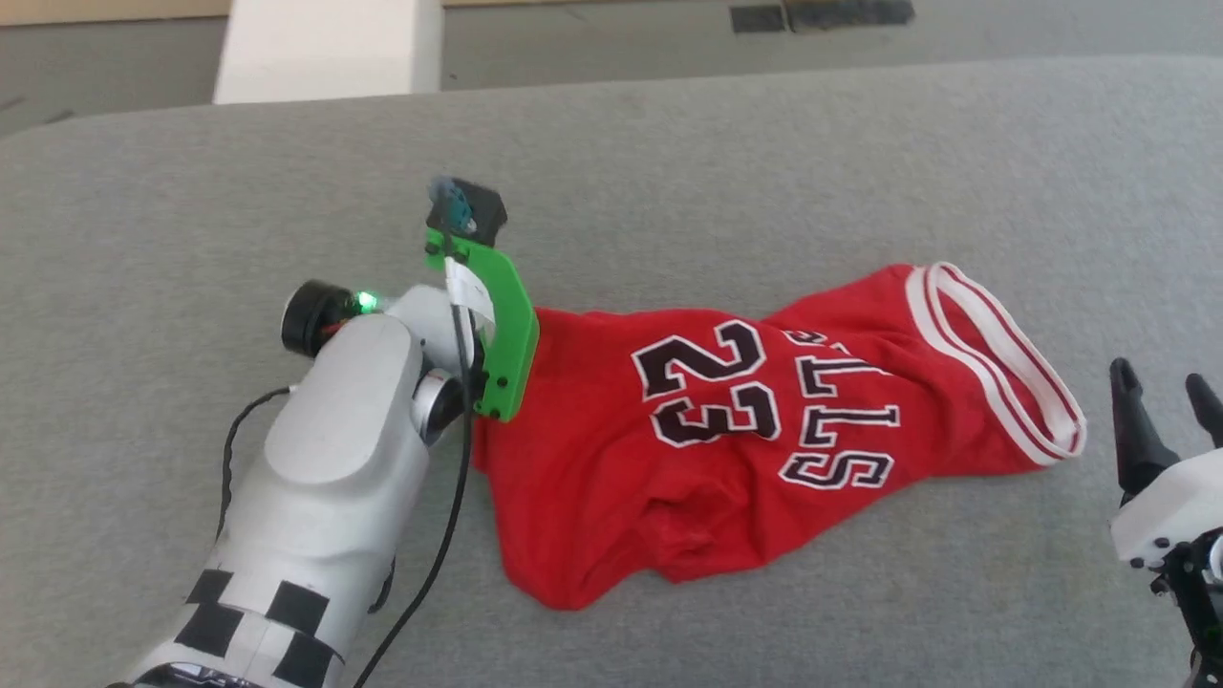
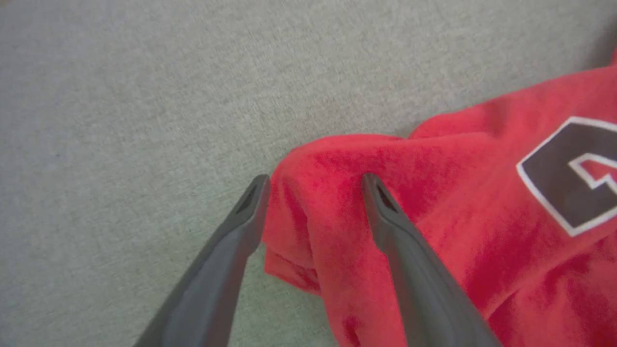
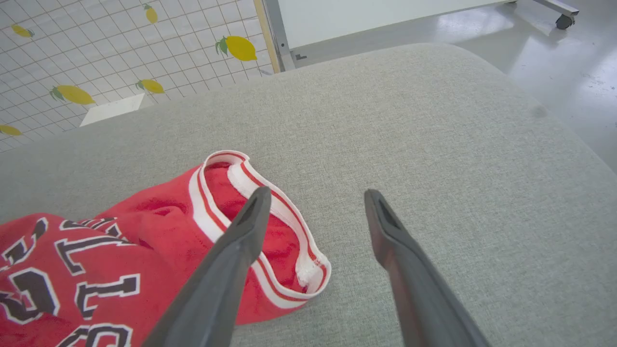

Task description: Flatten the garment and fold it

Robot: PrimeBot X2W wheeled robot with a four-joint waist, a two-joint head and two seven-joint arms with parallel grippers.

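Jersey (image 1: 745,420) crumpled, bunched at left edge. Left gripper (image 2: 314,177) jaws apart astride that bunch: closing risks pinching several layers, dragging heap. Right gripper (image 1: 1161,375) apart, empty.

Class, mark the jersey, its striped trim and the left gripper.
jersey (image 1: 611,516), head view, red cloth below the number.
striped trim (image 3: 201,202), right wrist view, white band.
left gripper (image 2: 315,177), left wrist view, midway between fingertips.

Garment (image 1: 592,478): matt red knit cloth, slightly fuzzy; trim (image 3: 202,207) ribbed. Work surface (image 1: 764,143): coarse grey woven fabric, matt. Fingers (image 2: 414,270) of the left gripper (image 2: 315,176): smooth, matt dark plastic by appearance. Left forearm shell (image 1: 334,449): smooth pale plastic, slight sheen. Bracket (image 1: 506,315): green matt plastic. Floor (image 3: 569,62): glossy.
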